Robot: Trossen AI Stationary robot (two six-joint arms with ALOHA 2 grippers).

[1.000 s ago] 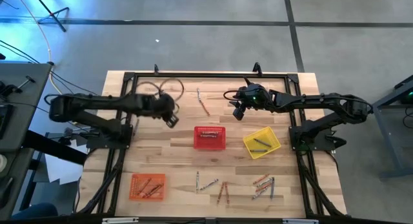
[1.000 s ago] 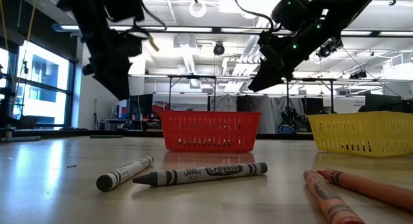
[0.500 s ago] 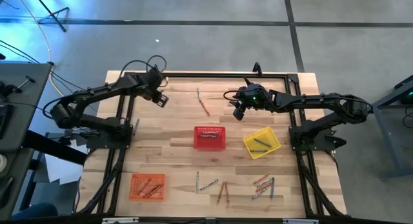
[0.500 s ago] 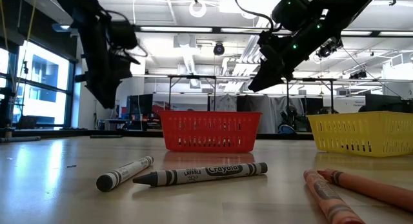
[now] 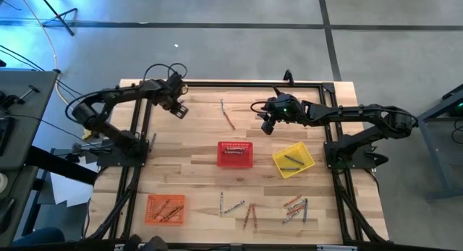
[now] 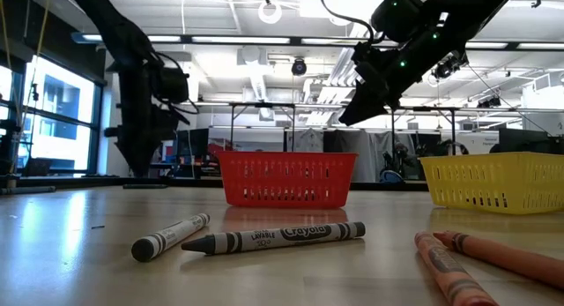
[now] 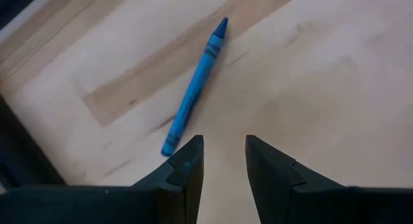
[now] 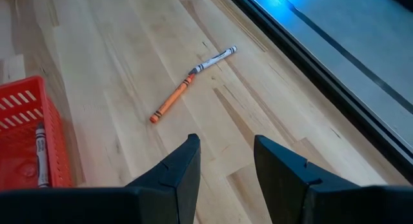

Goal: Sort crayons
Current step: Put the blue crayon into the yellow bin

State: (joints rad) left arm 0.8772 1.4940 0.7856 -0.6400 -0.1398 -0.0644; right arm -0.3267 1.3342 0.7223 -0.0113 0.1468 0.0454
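A blue crayon [image 7: 193,88] lies flat on the wood at the table's far left, just ahead of my left gripper [image 7: 222,156]. That gripper [image 5: 178,110] points steeply down, open and empty. My right gripper [image 5: 266,126] hangs open and empty over the far middle. Ahead of it an orange crayon [image 8: 171,101] and a grey-white crayon [image 8: 213,59] lie end to end [image 5: 227,114]. Several more crayons [image 5: 249,213] lie scattered near the front edge. The red basket [image 5: 236,154] holds a grey crayon [image 8: 40,153].
A yellow basket [image 5: 293,160] with crayons stands right of the red one. An orange basket [image 5: 166,208] with crayons sits at the front left. A black frame rail [image 5: 239,83] runs along the table's far edge. Bare wood lies between the yellow basket and the far rail.
My left gripper has swung from over the table's left middle toward the far left corner and come lower. It now stands over the blue crayon. My right arm has kept still.
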